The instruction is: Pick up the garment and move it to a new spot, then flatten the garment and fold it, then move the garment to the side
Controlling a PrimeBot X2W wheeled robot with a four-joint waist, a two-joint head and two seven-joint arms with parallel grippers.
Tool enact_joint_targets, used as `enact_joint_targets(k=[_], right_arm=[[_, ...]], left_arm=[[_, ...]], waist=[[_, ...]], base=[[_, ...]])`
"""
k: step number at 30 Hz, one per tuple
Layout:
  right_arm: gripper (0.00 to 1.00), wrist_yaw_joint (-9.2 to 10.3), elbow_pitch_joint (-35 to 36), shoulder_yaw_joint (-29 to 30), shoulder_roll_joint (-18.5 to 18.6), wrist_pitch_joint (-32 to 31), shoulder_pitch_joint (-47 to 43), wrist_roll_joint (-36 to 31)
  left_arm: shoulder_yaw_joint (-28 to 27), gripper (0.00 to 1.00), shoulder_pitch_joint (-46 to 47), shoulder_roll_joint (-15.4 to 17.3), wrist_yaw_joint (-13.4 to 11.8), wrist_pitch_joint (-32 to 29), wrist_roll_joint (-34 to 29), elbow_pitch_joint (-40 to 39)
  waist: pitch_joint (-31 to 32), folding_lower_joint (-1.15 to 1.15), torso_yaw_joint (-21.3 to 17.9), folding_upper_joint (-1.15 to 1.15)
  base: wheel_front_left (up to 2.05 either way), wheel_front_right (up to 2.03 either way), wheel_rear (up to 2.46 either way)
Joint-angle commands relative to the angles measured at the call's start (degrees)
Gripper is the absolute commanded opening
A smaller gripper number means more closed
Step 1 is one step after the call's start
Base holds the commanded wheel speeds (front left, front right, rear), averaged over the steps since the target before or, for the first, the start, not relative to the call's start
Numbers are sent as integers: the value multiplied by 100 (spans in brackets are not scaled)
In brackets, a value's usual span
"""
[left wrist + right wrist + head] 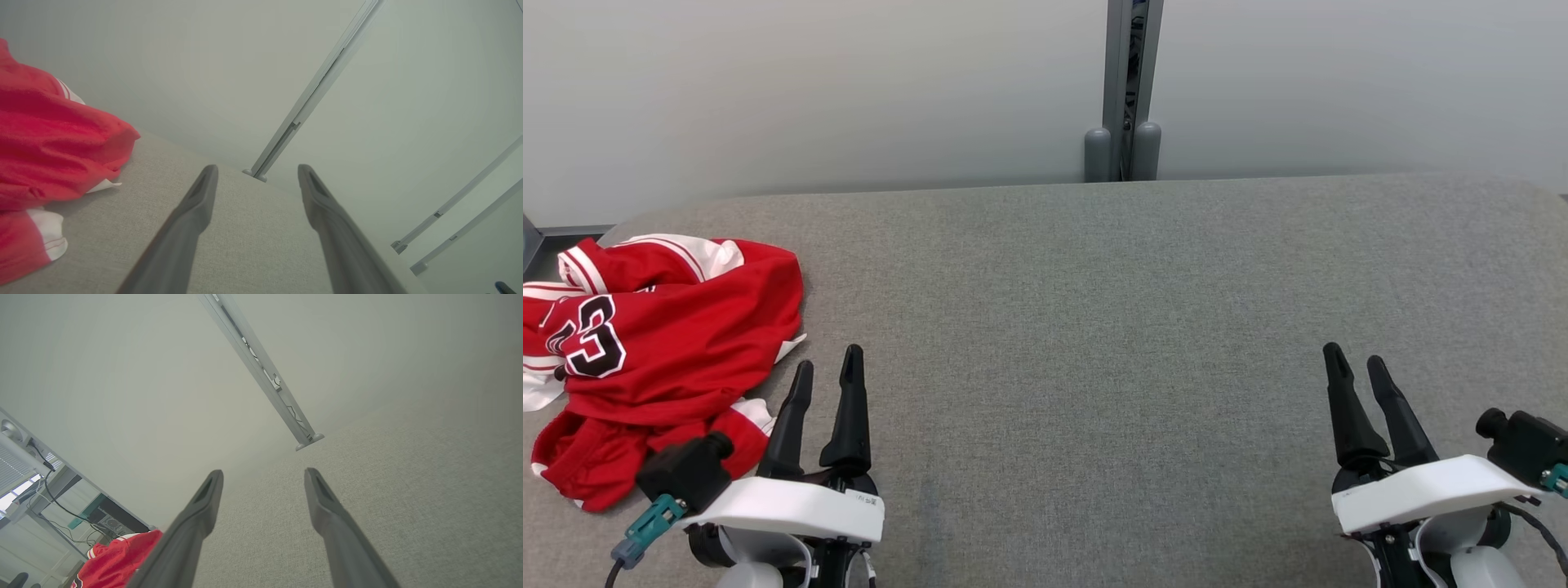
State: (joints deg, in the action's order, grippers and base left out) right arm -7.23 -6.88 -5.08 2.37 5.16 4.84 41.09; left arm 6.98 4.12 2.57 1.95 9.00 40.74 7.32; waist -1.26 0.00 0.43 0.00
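While the grey fabric surface (1094, 327) spread across the whole scene, the red garment (662, 359) lay crumpled at its left edge, showing white trim and a black number. Just right of it, the left gripper (827, 366) stood spread wide and empty, clear of the cloth. At the near right, well apart, the right gripper (1356, 358) was equally wide and held nothing.

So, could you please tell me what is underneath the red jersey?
The red jersey lies crumpled on the grey fabric surface; anything beneath its folds is hidden.
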Motion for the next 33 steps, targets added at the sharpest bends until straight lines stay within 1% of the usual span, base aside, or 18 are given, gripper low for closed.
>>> enact_joint_targets(k=[1, 6, 26, 33], right_arm=[[100, -31, 19, -37, 49, 85, 140, -195], [100, -32, -34, -67, 38, 185, 174, -458], [100, -36, -6, -171, 45, 531, 346, -1971], [100, -37, -8, -177, 51, 621, 351, -2281]], left_arm=[[6, 100, 182, 23, -36, 58, -207, -99], [9, 100, 186, 26, -73, 115, -506, -99], [22, 100, 240, 33, -257, 323, -1675, -169], [34, 100, 235, 35, -310, 382, -1987, -207]], waist=[[-3, 0, 2, 0], [0, 0, 5, 0], [-34, 0, -14, 0], [-35, 0, -27, 0]], base=[[0, 0, 0], [0, 0, 0], [0, 0, 0], [0, 0, 0]])
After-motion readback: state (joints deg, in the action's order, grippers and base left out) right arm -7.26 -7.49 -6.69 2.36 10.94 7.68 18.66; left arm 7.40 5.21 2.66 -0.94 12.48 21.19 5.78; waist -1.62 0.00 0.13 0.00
